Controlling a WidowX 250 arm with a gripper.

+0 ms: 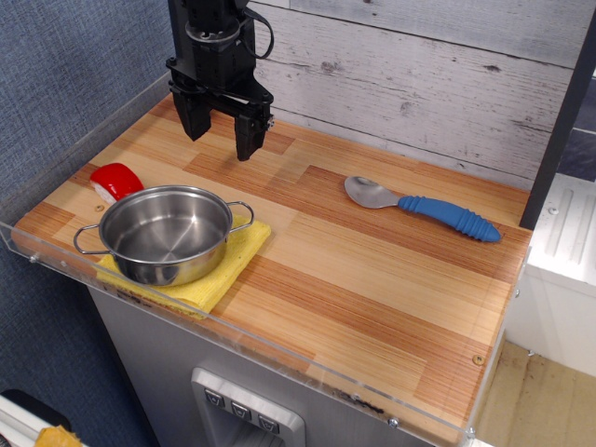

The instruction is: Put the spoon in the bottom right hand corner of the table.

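1. My claw (pixel 222 123) is hanging open and empty above the table (pixel 372 307), behind the pot (pixel 166 233).
2. The spoon (pixel 421 208) is lying flat well to the pot's right, blue handle pointing away from the pot.

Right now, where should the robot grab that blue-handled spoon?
Probably the blue handle of the spoon, from straight above. The spoon lies flat on the table, and the handle is thick and ribbed, nothing crowding it. The gripper hangs open, far left.

Striped wood table (pixel 372 307): spoon (pixel 424 207), yellow cloth (pixel 228 265), red object (pixel 116 180).
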